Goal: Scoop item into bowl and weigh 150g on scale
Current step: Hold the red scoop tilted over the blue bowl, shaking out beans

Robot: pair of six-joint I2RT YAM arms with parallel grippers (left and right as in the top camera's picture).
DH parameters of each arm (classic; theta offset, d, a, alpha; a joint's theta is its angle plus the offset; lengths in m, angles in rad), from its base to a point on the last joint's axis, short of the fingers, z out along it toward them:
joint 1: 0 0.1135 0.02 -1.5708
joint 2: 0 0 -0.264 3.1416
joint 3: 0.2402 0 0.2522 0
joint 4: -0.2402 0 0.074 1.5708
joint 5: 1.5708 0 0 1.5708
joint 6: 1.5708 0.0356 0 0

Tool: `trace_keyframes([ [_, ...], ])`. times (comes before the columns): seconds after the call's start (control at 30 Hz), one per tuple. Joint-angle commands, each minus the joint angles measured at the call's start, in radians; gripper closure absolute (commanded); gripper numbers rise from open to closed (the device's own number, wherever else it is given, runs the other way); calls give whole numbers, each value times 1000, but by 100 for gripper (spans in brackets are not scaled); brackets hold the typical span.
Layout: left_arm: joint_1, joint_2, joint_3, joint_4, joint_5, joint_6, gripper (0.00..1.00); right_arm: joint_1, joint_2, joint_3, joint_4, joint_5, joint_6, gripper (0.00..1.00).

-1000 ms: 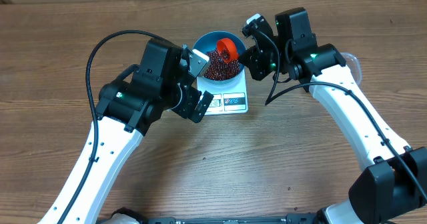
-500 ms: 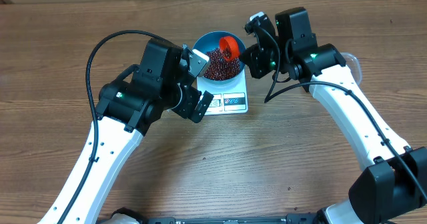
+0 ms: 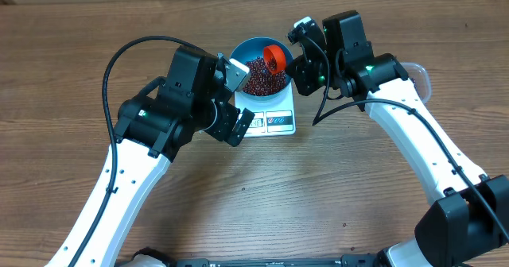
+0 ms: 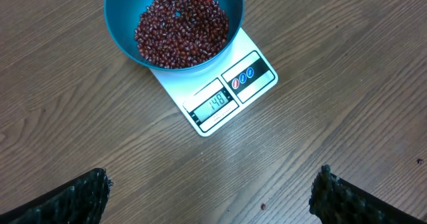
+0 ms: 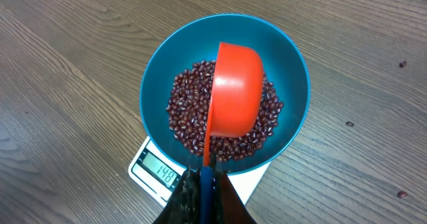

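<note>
The right end effector [image 5: 202,184] is clamped together on the thin handle of the orange-red plastic scoop [image 5: 235,97], holding it tilted above the round, deep, bright-blue bowl [image 5: 293,71]. The small dark red-brown beans [image 5: 183,111] lie as a loose heap in the bowl bottom, and the left wrist view shows a few more at the scoop's lip. The bowl sits on the small flat white rectangular kitchen scale [image 4: 227,94], whose display appears to read 148, just short of the target. The step in hand is therefore judged to be the final trickle. Increase the scoop tilt in very small increments so that beans drop singly, not in a slide. Keep the lip inside the bowl rim but clear of both bowl and heap, since any contact loads the scale and falsifies the reading. Pause between increments for the display to settle, and level the scoop at once on reaching target. The left end effector [image 4: 210,194] hangs with its fingers wide apart above the wooden surface [image 5: 67,64], holding nothing; keep it off the scale.
</note>
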Motion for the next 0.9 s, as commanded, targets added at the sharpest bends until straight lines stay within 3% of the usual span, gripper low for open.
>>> trace_keyframes([
  [0.0, -1, 3, 7, 1, 0, -10, 0, 3, -1, 17, 6, -3, 3, 96],
  [0.1, -1, 3, 7, 1, 0, -10, 0, 3, -1, 17, -37, -94, -180, 96],
  [0.23, -1, 3, 7, 1, 0, -10, 0, 2, 0, 17, -11, -9, -45, 96],
  [0.87, -1, 3, 7, 1, 0, -10, 0, 2, 0, 17, -11, -8, -44, 97],
])
